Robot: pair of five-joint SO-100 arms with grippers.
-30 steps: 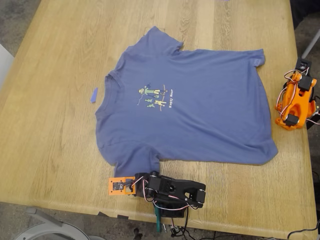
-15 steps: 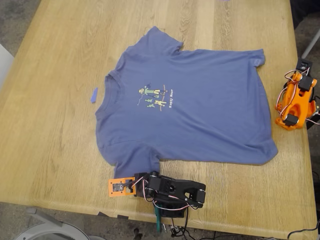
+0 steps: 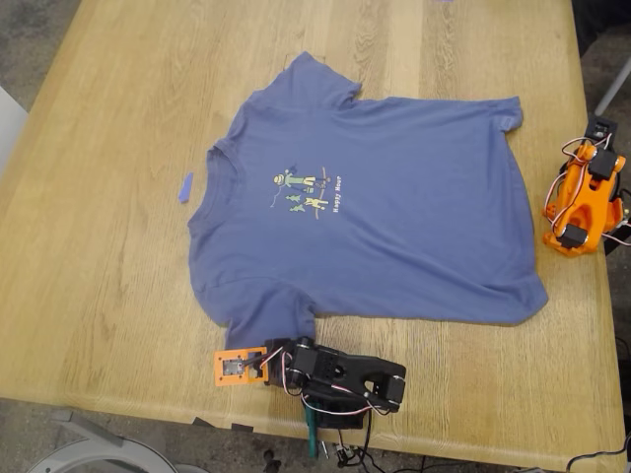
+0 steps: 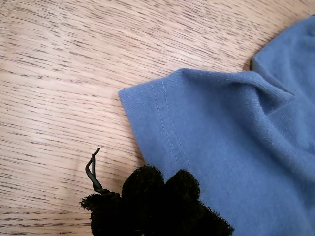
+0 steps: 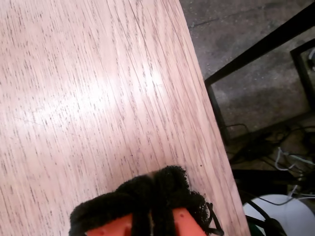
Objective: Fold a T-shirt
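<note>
My first gripper (image 4: 157, 196) hangs low over the table (image 3: 118, 227), its black padded tips pressed together with no gap showing between them and nothing caught there. The tips sit right at the hemmed edge of one sleeve of the T-shirt (image 4: 221, 142), partly over the cloth, though I cannot tell whether they touch it. In the exterior view this gripper (image 3: 258, 363) is just beside that sleeve, at the end of the black arm (image 3: 340, 374) lying along the table edge nearest the camera.

My second gripper (image 5: 152, 196) also shows its padded tips closed against each other, empty, above bare wood close to the table's edge, with the floor beyond it. Its orange arm (image 3: 582, 202) is folded up close beside the T-shirt, past its bottom hem at the exterior view's right.

The T-shirt (image 3: 375, 207) lies spread flat, print side up, in the middle of the table. A small blue tape strip (image 3: 185, 187) lies on the wood just beside its collar.
</note>
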